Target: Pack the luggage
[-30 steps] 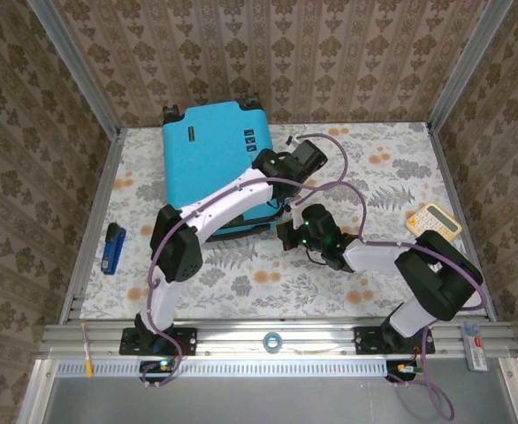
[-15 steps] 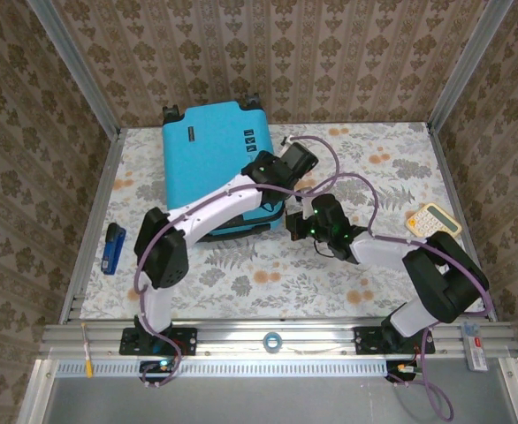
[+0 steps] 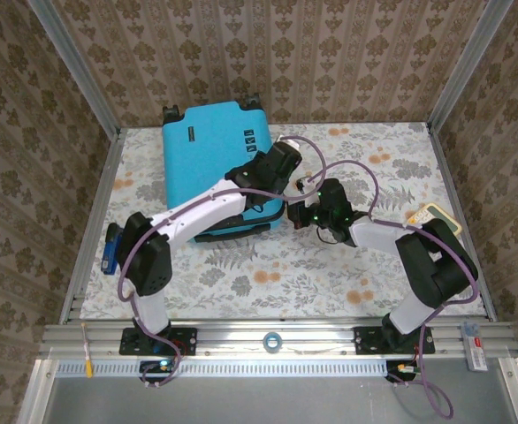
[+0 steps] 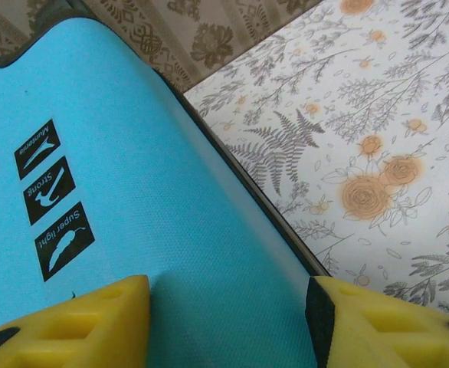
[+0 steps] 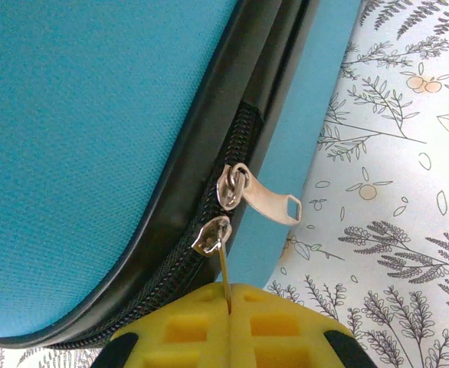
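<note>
The luggage (image 3: 208, 159) is lying flat, lid up, toward 11 o'clock on the flowered table (image 3: 330, 274). The left gripper (image 4: 228, 310) is reaching over the lid near its 3 o'clock edge, yellow fingers (image 4: 86, 322) spread apart. The right gripper (image 5: 229, 310) is pinching a zipper pull (image 5: 223, 268) at the case's 4 o'clock corner, jaws together on it. A second pull (image 5: 274, 203) is sticking out just beside it.

White-black arms (image 3: 210, 208), seemingly purple cables (image 3: 305, 140), yellow fingers (image 4: 79, 322)
</note>
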### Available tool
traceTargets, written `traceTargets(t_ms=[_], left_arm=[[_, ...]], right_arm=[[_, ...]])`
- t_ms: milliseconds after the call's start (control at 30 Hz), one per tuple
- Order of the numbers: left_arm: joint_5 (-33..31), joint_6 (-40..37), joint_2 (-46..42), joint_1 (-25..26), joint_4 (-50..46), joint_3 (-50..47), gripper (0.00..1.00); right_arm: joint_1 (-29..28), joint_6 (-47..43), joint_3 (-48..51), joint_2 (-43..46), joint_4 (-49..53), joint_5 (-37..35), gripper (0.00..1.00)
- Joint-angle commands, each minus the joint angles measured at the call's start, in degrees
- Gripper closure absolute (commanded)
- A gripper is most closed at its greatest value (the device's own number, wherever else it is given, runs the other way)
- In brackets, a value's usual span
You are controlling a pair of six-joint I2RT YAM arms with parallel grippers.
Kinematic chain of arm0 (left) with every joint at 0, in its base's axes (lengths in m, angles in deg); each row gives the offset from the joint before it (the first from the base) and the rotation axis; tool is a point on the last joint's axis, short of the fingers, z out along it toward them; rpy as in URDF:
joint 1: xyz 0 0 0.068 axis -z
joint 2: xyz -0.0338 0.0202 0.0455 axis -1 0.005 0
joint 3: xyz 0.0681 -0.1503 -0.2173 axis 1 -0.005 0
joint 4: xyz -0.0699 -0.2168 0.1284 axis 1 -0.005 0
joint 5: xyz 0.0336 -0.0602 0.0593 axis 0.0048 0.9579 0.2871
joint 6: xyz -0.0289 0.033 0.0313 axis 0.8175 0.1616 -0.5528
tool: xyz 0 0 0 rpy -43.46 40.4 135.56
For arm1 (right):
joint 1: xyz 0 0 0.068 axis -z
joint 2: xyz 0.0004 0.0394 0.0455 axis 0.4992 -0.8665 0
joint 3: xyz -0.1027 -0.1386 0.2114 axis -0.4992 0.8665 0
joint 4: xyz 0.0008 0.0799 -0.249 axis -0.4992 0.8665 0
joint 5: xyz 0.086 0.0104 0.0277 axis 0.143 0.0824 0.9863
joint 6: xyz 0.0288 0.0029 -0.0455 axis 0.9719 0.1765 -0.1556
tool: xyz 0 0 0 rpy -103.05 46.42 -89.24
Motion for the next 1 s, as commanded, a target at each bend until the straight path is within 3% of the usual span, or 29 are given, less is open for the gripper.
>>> traceTargets(t_ms=[0,233,733,867,967], left_arm=[[10.68,-0.24,2.45,-1.14,-15.01,-6.36,0.45],[14.11,-0.06,1.23,-1.83,-12.86,-8.82,0.46],[20.42,-2.02,-4.03,-1.95,-8.2,-12.85,0.46],[20.27,-1.61,-8.52,-3.48,-7.75,-12.67,0.38],[21.89,-0.32,-13.35,-6.18,-6.31,-13.4,0.26]], right_arm=[[2.55,-3.54,-4.84,-1.07,-3.39,-0.75,1.0],[5.13,-5.74,-9.17,-5.68,-8.63,4.52,1.0],[7.55,-7.33,-16.24,-8.52,-5.12,7.13,1.0],[7.59,-6.91,-14.49,-5.86,-4.91,5.62,0.8],[8.15,-6.02,-13.09,-2.67,-3.69,3.88,0.66]])
